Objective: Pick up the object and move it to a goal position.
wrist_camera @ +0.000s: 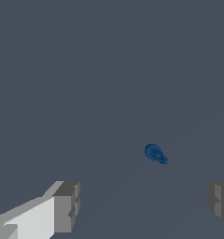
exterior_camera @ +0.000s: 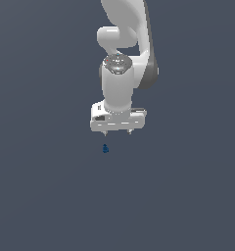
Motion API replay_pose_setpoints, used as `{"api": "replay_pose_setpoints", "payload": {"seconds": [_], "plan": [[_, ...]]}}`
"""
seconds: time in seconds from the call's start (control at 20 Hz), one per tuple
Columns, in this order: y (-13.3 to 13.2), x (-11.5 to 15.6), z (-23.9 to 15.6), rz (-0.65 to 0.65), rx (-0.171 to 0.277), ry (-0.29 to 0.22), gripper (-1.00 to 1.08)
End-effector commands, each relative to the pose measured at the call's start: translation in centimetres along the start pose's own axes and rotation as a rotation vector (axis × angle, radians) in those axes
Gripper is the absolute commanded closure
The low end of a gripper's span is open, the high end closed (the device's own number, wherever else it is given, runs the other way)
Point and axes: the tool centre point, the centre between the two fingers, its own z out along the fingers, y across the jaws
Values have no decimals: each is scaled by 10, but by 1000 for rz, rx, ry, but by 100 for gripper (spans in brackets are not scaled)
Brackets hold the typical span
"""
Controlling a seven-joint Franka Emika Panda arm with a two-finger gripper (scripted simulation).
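The gripper (wrist_camera: 144, 205) sits closest to the wrist camera, its two grey fingertips (wrist_camera: 67, 205) standing wide apart with bare grey surface between them and nothing held. Beyond the tips, and between them in the wrist view, lies the object (wrist_camera: 155, 153), a tiny dark-blue lump, nearer one fingertip than the other and touching neither.

In the exterior view the white arm (exterior_camera: 120, 83) comes down from the top of the frame, wrist pointing straight down, and the gripper (exterior_camera: 117, 132) hangs under it with two short fingers spread across the width of the hand. The object (exterior_camera: 105, 148) appears just below the finger on the exterior view's left, apart from it, with a clear gap of flat grey surface (exterior_camera: 51, 196) showing between. It looks slightly taller than wide and far smaller than the gripper. Whether the fingers are level with it or above it cannot be told from these views.
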Motion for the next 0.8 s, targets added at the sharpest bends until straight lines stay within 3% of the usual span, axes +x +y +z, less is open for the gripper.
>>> {"api": "replay_pose_setpoints", "payload": {"seconds": [0.0, 0.75], "plan": [[3, 0, 3, -34, -1, -1, -92], [25, -4, 33, -374, -5, -7, -92]]}}
